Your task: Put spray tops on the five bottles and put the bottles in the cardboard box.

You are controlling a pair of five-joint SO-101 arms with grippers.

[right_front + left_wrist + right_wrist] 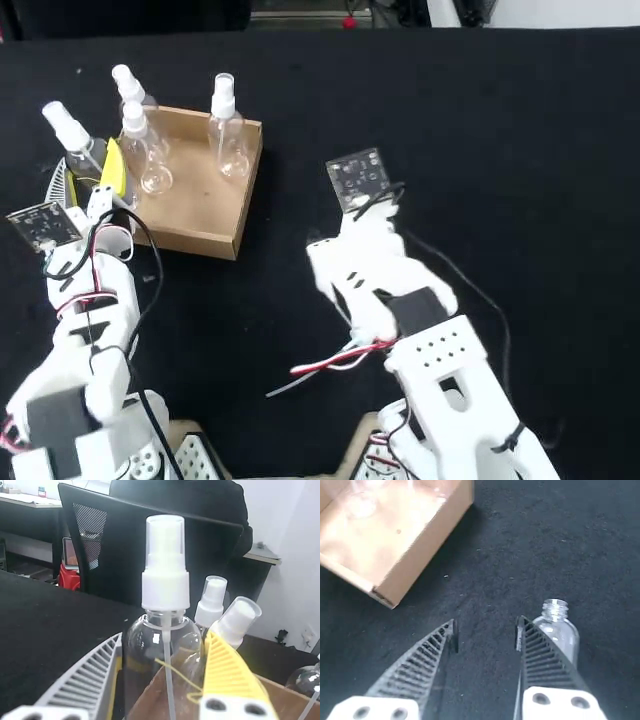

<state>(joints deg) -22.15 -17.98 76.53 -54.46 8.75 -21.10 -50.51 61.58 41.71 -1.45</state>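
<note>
My left gripper [88, 165] [164, 640] is shut on a clear bottle [72, 135] [162, 645] with a white spray top, held upright just outside the left wall of the cardboard box [215, 205] [420, 555]. Two capped bottles [226, 128] [143, 152] stand in the box. A third [130, 88] is at its far left corner. My right gripper [485, 625] is open, low over the black table. An uncapped clear bottle [560, 627] stands just outside one of its fingers [540, 655], not between the jaws. In the high view the right arm [385, 280] covers that bottle.
Black cloth covers the table [480, 150], with open room to the right of the box. The right arm's cables [330, 365] trail near the front edge. A dark office chair [100, 540] stands behind the table.
</note>
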